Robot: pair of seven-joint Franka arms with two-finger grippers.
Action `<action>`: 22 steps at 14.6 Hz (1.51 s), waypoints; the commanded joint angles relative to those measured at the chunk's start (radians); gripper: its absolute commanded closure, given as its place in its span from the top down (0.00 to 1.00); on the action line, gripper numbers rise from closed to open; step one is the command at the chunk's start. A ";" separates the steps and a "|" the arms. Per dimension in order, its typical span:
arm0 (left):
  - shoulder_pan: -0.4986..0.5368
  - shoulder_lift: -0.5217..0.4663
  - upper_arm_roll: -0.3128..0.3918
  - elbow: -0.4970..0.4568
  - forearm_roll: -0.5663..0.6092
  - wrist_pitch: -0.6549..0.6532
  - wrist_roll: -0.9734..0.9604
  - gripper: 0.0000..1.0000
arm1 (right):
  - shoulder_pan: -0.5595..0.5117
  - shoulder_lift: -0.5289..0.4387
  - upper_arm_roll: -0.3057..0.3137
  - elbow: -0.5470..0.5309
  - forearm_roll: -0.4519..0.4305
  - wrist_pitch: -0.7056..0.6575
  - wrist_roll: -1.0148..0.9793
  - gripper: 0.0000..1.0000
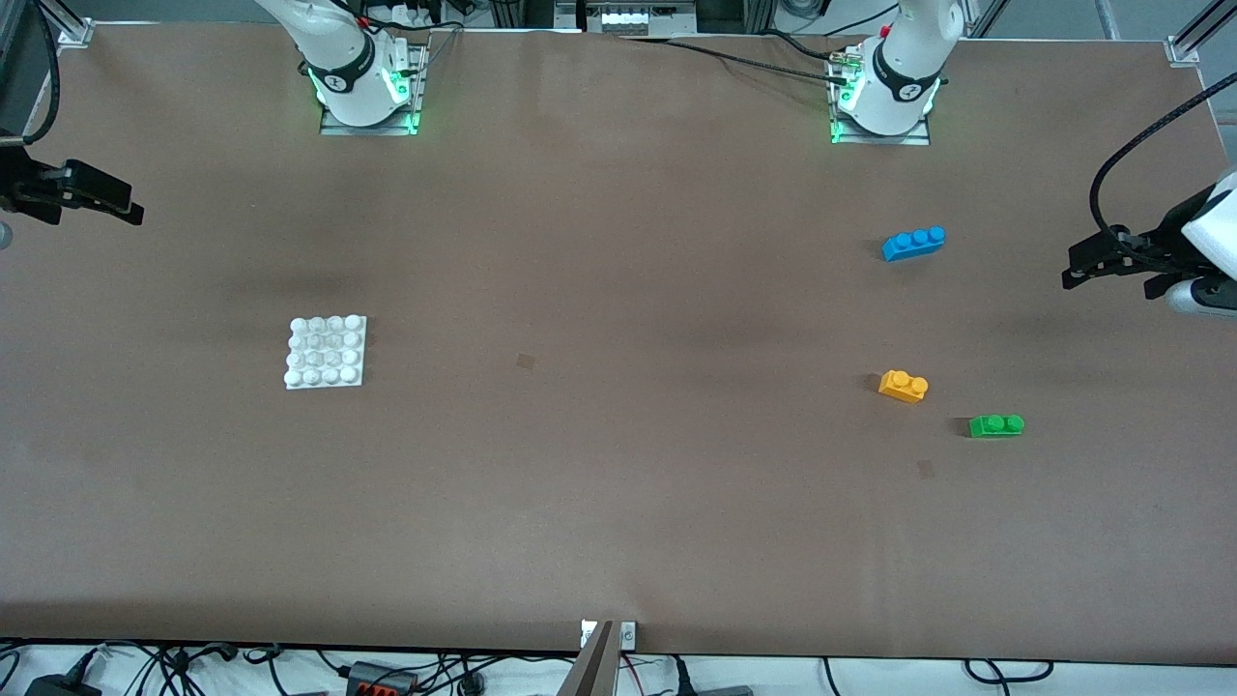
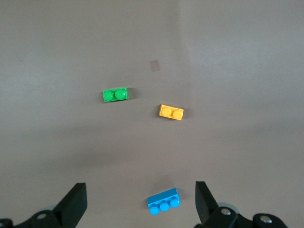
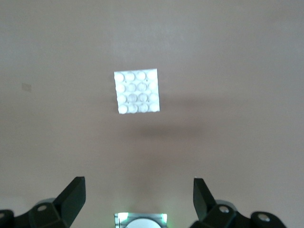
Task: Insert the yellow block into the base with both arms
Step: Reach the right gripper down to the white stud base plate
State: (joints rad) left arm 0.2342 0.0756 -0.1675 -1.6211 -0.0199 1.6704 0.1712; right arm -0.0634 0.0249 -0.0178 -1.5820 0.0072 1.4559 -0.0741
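Observation:
The yellow block [image 1: 903, 386] lies on the brown table toward the left arm's end, studs up; it also shows in the left wrist view [image 2: 171, 112]. The white base [image 1: 327, 352] lies flat toward the right arm's end and shows in the right wrist view [image 3: 137, 91]. My left gripper [image 1: 1087, 266] hangs open and empty high over the left arm's end of the table [image 2: 140, 187]. My right gripper [image 1: 106, 198] hangs open and empty high over the right arm's end [image 3: 138, 181]. Neither gripper touches anything.
A green two-stud brick [image 1: 996, 425] lies beside the yellow block, a little nearer to the front camera. A blue three-stud brick [image 1: 913, 243] lies farther from the camera, nearer the left arm's base [image 1: 884, 92]. The right arm's base [image 1: 362, 82] stands at the table's back edge.

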 commanded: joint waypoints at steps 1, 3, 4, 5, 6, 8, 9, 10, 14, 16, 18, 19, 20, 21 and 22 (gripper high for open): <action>0.011 0.015 0.003 0.026 -0.040 -0.003 0.037 1.00 | -0.001 0.026 0.002 0.017 -0.010 -0.049 0.004 1.00; 0.023 0.018 0.002 0.026 -0.041 -0.003 0.048 1.00 | -0.004 0.044 0.002 0.017 -0.007 -0.049 -0.001 1.00; 0.023 0.018 0.002 0.026 -0.052 -0.003 0.053 1.00 | -0.003 0.059 0.002 0.019 -0.013 -0.043 0.003 1.00; 0.030 0.019 0.003 0.026 -0.060 -0.003 0.060 1.00 | -0.003 0.064 0.001 0.019 -0.015 -0.048 0.002 1.00; 0.031 0.019 0.003 0.026 -0.061 -0.003 0.068 1.00 | -0.004 0.070 0.001 0.020 -0.021 -0.045 0.000 1.00; 0.034 0.019 0.002 0.026 -0.061 -0.003 0.079 1.00 | -0.001 0.076 0.001 0.013 -0.038 -0.048 0.000 1.00; 0.039 0.021 0.002 0.026 -0.063 -0.003 0.079 1.00 | 0.000 0.087 0.001 0.005 -0.038 -0.045 0.002 1.00; 0.040 0.021 0.003 0.026 -0.075 -0.003 0.080 1.00 | 0.000 0.108 0.002 -0.004 -0.038 -0.037 0.000 1.00; 0.053 0.029 0.002 0.026 -0.078 -0.003 0.080 1.00 | 0.074 0.159 0.006 -0.083 -0.039 0.111 0.013 1.00; 0.053 0.029 0.002 0.026 -0.078 -0.003 0.080 1.00 | 0.071 0.158 0.007 -0.198 -0.039 0.277 0.008 1.00; 0.053 0.029 0.002 0.026 -0.078 -0.003 0.080 1.00 | 0.060 0.161 0.006 -0.307 -0.038 0.438 0.004 1.00; 0.053 0.029 0.002 0.026 -0.078 -0.003 0.080 1.00 | 0.060 0.165 0.004 -0.361 -0.038 0.527 0.004 1.00; 0.053 0.029 0.002 0.026 -0.078 -0.003 0.080 1.00 | 0.059 0.167 0.004 -0.413 -0.036 0.616 0.004 1.00; 0.053 0.029 0.002 0.026 -0.080 -0.003 0.080 1.00 | 0.057 0.177 0.001 -0.456 -0.036 0.694 0.002 1.00; 0.056 0.029 0.002 0.026 -0.092 -0.003 0.080 1.00 | 0.047 0.202 -0.001 -0.487 -0.036 0.751 0.002 1.00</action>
State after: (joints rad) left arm 0.2832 0.0942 -0.1671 -1.6187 -0.0757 1.6706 0.2247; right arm 0.0002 0.2296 -0.0204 -1.9769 -0.0200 2.0934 -0.0718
